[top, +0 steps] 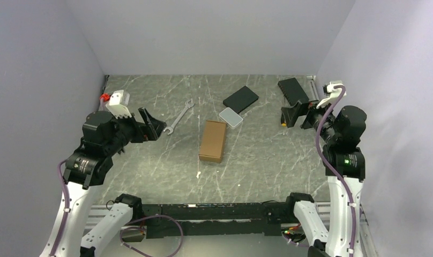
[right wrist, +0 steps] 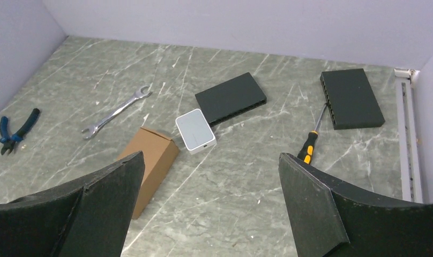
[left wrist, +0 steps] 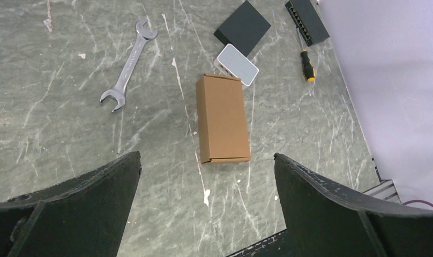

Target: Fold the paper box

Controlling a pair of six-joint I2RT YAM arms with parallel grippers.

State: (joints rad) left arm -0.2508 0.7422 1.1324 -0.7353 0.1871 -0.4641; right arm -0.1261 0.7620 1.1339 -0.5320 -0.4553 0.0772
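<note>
The paper box [top: 213, 141] is a closed brown cardboard carton lying flat in the middle of the table, also seen in the left wrist view [left wrist: 223, 119] and the right wrist view [right wrist: 152, 160]. My left gripper [top: 152, 126] hovers to the box's left, raised above the table and open, with nothing between its fingers [left wrist: 206, 156]. My right gripper [top: 289, 115] hangs to the box's right near the back, open and empty as well [right wrist: 211, 156]. Neither gripper touches the box.
A wrench [top: 179, 119] lies left of the box. A small white case [top: 231, 117] lies just beyond the box's far end, with a black slab [top: 240, 99] behind it. A second black slab [top: 293, 90], a screwdriver [right wrist: 311, 142] and pliers [right wrist: 16, 131] lie farther off.
</note>
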